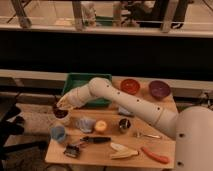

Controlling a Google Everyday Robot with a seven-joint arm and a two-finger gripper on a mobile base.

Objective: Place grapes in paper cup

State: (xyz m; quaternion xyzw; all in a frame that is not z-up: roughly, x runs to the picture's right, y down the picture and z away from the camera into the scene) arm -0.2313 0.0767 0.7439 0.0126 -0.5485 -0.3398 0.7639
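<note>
The grapes are a dark reddish-purple bunch at the table's left edge. They sit at the mouth of the white paper cup, which shows only as a pale patch below them. My gripper is at the end of the white arm that reaches left across the table. It is directly above the grapes and touches or nearly touches their top. Whether the grapes rest in the cup or hang over it cannot be told.
A light blue cup stands just in front of the paper cup. A green bin, an orange bowl and a purple bowl are at the back. A small dark metal cup, an orange fruit, a black tool and a banana lie nearer.
</note>
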